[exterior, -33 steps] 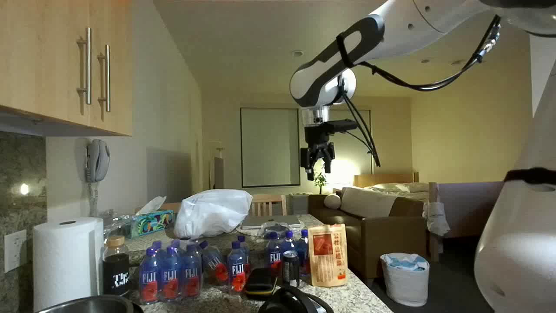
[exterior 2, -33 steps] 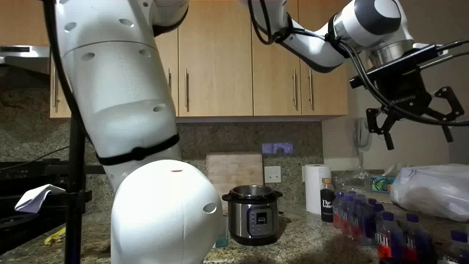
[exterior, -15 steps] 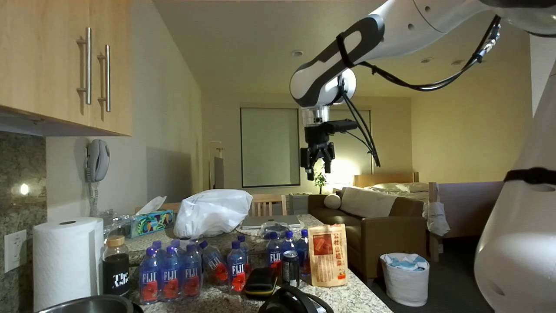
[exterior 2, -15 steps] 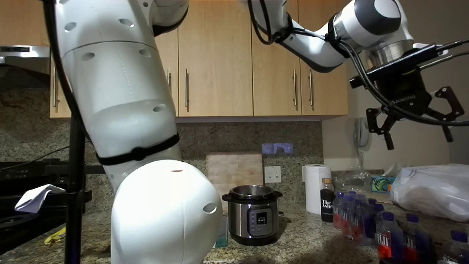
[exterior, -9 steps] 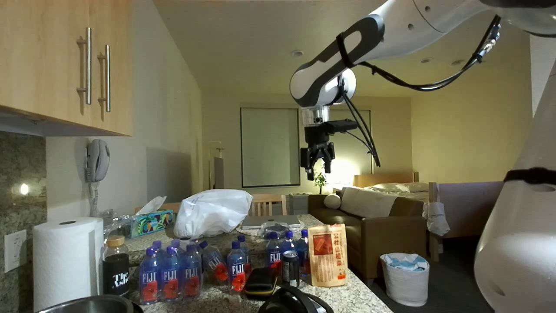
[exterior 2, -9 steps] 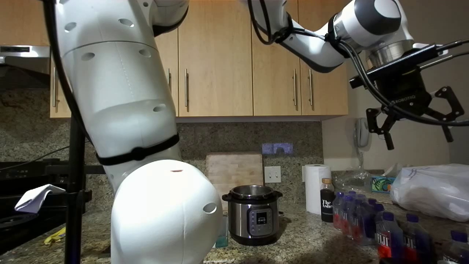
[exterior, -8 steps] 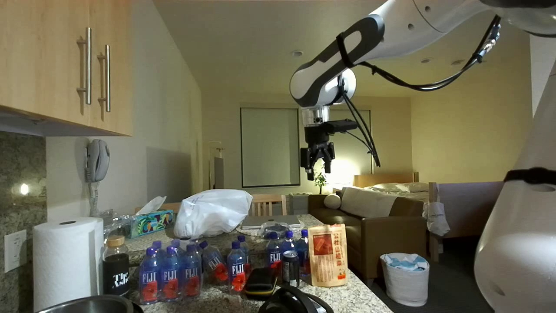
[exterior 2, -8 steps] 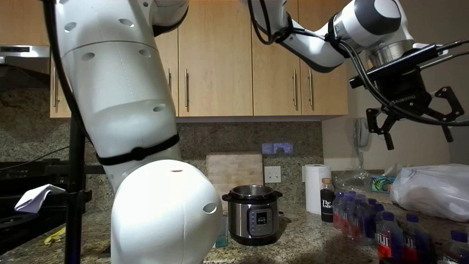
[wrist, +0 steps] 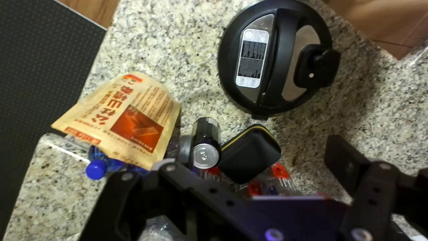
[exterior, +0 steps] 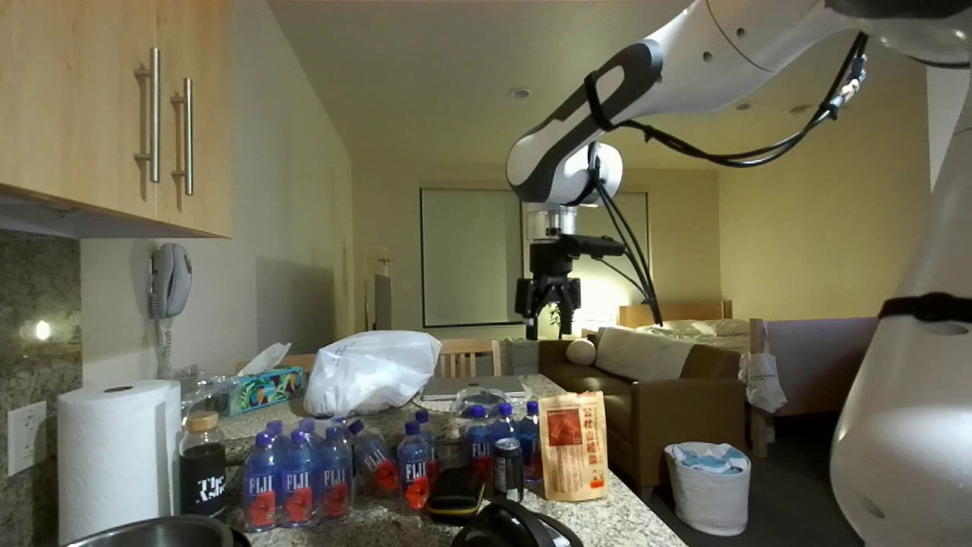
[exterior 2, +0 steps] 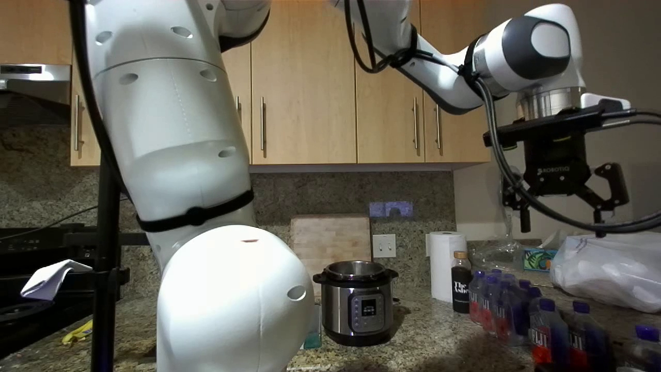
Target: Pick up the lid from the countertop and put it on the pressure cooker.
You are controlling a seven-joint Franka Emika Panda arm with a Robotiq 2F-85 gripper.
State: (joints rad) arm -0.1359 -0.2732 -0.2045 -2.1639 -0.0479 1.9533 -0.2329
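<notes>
the pincer (exterior 2: pixel 562 223), wide and empty, should centre over the lid (wrist: pixel 278 59) and straddle its handle (wrist: pixel 284 45) before squeezing.

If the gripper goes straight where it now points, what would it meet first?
Pointing down, the gripper would probably meet the black case; depth is unclear, so perhaps the can beside it.

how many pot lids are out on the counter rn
1: the black lid lies on the countertop, near the black case. The pressure cooker stands uncovered. The arm could hide more.
</notes>
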